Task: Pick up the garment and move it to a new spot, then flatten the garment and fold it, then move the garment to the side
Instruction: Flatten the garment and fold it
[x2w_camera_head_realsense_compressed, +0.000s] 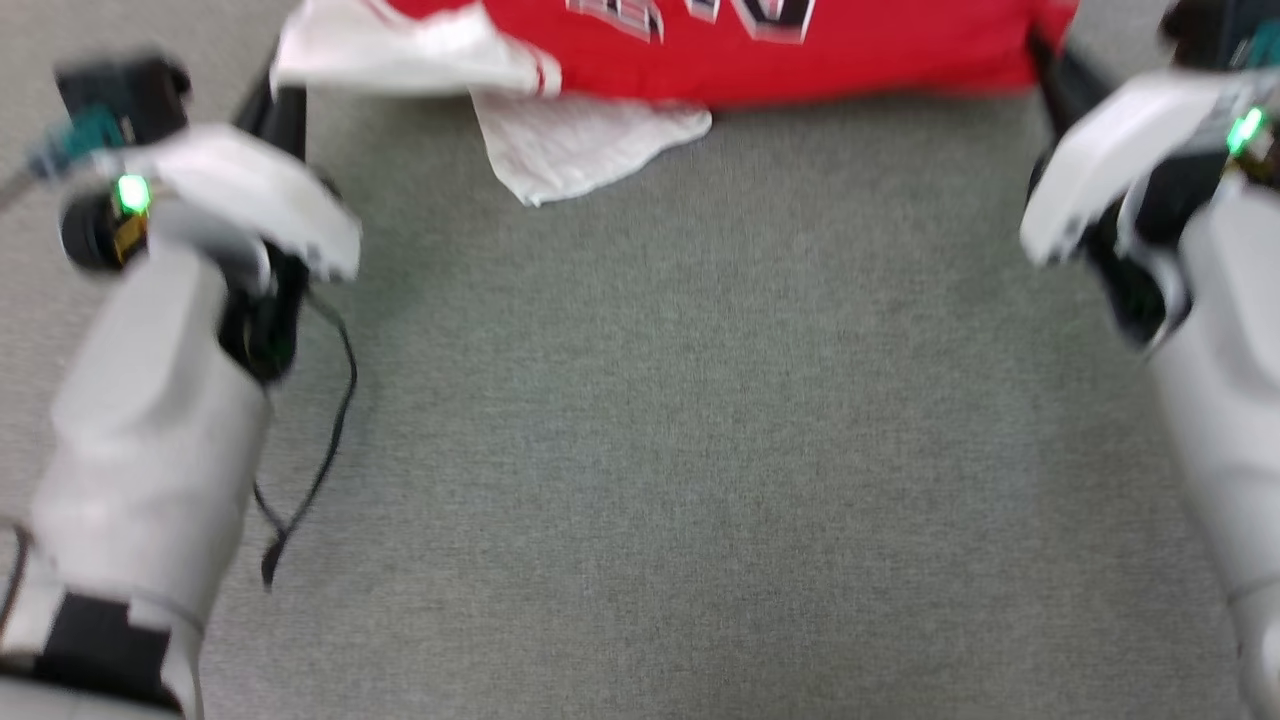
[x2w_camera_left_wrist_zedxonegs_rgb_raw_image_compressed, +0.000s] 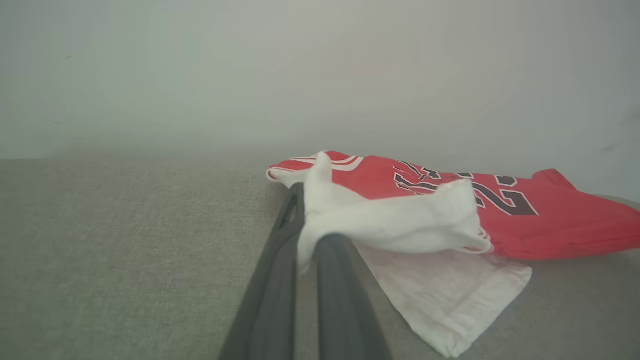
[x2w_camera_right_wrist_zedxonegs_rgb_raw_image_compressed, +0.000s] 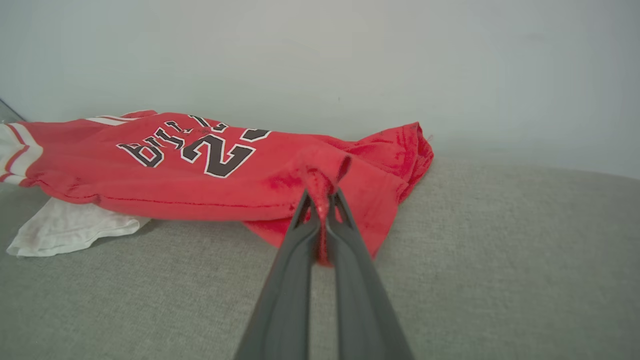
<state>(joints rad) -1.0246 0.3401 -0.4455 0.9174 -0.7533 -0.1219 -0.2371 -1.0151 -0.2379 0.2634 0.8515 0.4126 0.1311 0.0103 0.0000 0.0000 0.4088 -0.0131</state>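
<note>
**Grip.** The left tool (x2w_camera_left_wrist_zedxonegs_rgb_raw_image_compressed: 307, 220) has its fingers closed together on a bunched fold of the white sleeve (x2w_camera_left_wrist_zedxonegs_rgb_raw_image_compressed: 400, 220), with cloth wrapped over the tips. The right tool (x2w_camera_right_wrist_zedxonegs_rgb_raw_image_compressed: 321, 200) is clamped on a small pinch of red hem (x2w_camera_right_wrist_zedxonegs_rgb_raw_image_compressed: 320, 180), and a tongue of cloth hangs between its fingers.

**Position.** The garment (x2w_camera_right_wrist_zedxonegs_rgb_raw_image_compressed: 200, 170) is held up between both tools above the grey fabric-covered counter (x2w_camera_head_realsense_compressed: 700, 450). It spans from one tool to the other with its black lettering (x2w_camera_right_wrist_zedxonegs_rgb_raw_image_compressed: 210, 150) facing up. A second white layer (x2w_camera_left_wrist_zedxonegs_rgb_raw_image_compressed: 450, 295) lies flat on the counter beside and below the left tool's grip, free of it. Past the garment stands a pale wall (x2w_camera_right_wrist_zedxonegs_rgb_raw_image_compressed: 320, 60).

**Hazards, as judged.**
- (a) Each grip takes little cloth, so a quick pull could draw the jersey out of the right tool and drop that side.
- (b) The left tool holds the sleeve alone, so the load would stretch the sleeve rather than carry the body.
- (c) The loose white layer may drag and tuck under, leaving a crease to flatten.
- (d) Unequal travel of the tools would skew or bunch the cloth.
- (e) A dark cable (x2w_camera_head_realsense_compressed: 330, 430) hanging by the left arm (x2w_camera_head_realsense_compressed: 150, 430), behind its tool, could snag.

**Containers.** The garment sits in none and is held up by both tools.
</note>
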